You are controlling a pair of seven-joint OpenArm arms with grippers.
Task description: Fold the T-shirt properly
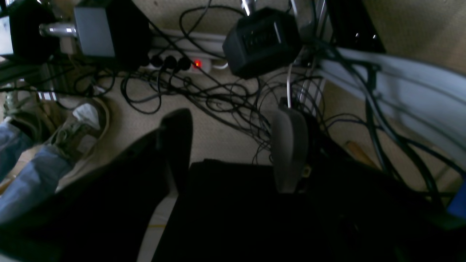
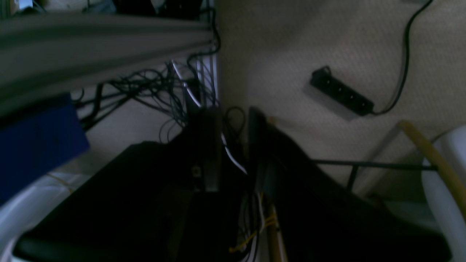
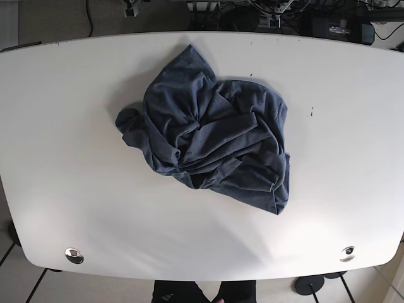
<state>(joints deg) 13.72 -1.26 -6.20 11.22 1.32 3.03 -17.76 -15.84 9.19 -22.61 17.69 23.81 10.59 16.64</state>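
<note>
We see the T-shirt (image 3: 211,142) lying crumpled on the surface (image 3: 63,158), near its middle, slightly toward the far edge.

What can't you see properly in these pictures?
- T-shirt: base view, crumpled in a heap on the table, so sleeves, collar and underside are hidden in its own folds.
- Left tool: left wrist view, open, but dark and pointing at the floor; only its tip shows in the base view.
- Right tool: right wrist view, blurred and shadowed, fingers barely apart; open or shut is unclear.
</note>
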